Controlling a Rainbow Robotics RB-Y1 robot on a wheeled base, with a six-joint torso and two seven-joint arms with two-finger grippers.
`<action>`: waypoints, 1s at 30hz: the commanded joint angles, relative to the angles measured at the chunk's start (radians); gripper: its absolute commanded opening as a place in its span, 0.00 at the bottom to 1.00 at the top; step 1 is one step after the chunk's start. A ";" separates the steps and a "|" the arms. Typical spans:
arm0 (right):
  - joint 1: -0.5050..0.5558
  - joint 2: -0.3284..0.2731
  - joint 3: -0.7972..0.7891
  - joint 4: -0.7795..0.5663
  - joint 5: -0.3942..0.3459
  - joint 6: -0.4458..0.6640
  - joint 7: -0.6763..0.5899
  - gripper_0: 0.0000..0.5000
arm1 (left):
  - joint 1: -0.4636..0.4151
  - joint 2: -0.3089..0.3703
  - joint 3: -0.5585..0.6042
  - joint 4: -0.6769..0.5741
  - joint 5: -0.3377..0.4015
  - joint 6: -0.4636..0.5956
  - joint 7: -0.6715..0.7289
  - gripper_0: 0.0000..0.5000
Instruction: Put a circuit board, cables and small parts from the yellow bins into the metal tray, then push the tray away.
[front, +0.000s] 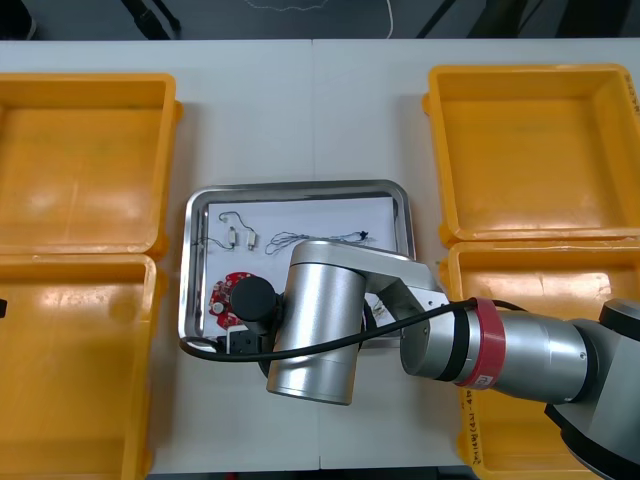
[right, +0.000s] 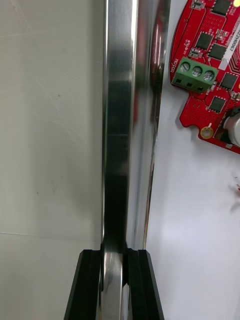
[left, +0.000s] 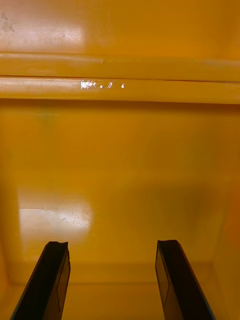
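Fingers of right gripper pinch metal tray rim between them.

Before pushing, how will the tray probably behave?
Probably slides easily: the metal tray is shiny, the table smooth. The right gripper clamps its rim, which looks stiff. Thin cables inside may shift. The left gripper hangs open over a yellow bin.

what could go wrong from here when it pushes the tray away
1. The right gripper pinches just the thin shiny rim of the tray, so it could slip off, or the tray could turn instead of sliding straight.
2. The circuit board lies near that rim and the cables lie loose; a jerky push might shift them.
The left gripper hangs open over a yellow bin.
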 joint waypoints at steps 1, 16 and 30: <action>-0.049 0.019 0.012 -0.005 0.002 0.001 0.041 0.00 | 0.018 0.044 0.020 -0.029 0.005 0.006 -0.094 1.00; -0.155 0.003 -0.064 -0.001 -0.009 0.044 0.069 0.00 | 0.018 0.044 0.020 -0.029 0.005 0.006 -0.094 1.00; -0.261 0.006 -0.126 0.141 -0.027 0.044 0.097 0.00 | 0.018 0.044 0.020 -0.029 0.005 0.006 -0.094 1.00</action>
